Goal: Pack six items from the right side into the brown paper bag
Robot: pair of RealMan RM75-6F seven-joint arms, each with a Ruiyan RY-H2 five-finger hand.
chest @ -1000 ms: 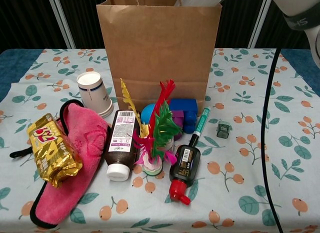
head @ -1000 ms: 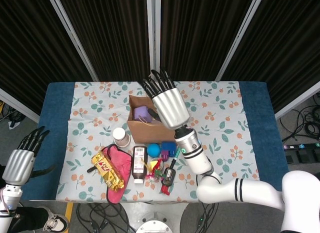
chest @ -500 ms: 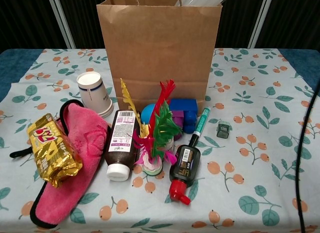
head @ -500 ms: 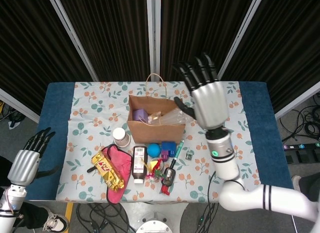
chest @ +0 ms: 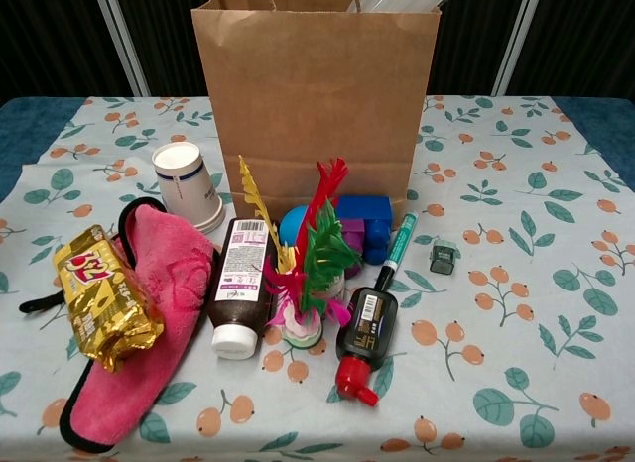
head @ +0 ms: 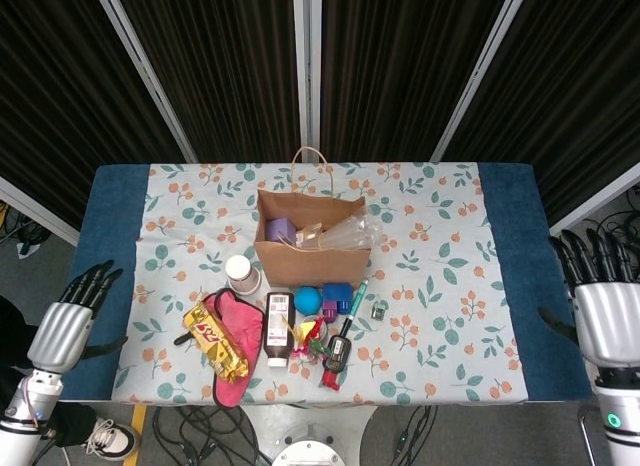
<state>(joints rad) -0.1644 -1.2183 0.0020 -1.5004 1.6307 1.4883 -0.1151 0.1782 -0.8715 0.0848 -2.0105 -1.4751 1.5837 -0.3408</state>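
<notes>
Between picks: my right hand [head: 605,311] empty, fingers spread; left hand [head: 68,326] likewise (both off-table). Next: reach for small dark item [head: 379,310] beside brown paper bag [head: 300,256].

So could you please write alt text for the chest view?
A brown paper bag stands upright on a floral tablecloth; in front lie a paper cup, pink cloth, gold snack pack, bottles, feathers and a green marker.
</notes>
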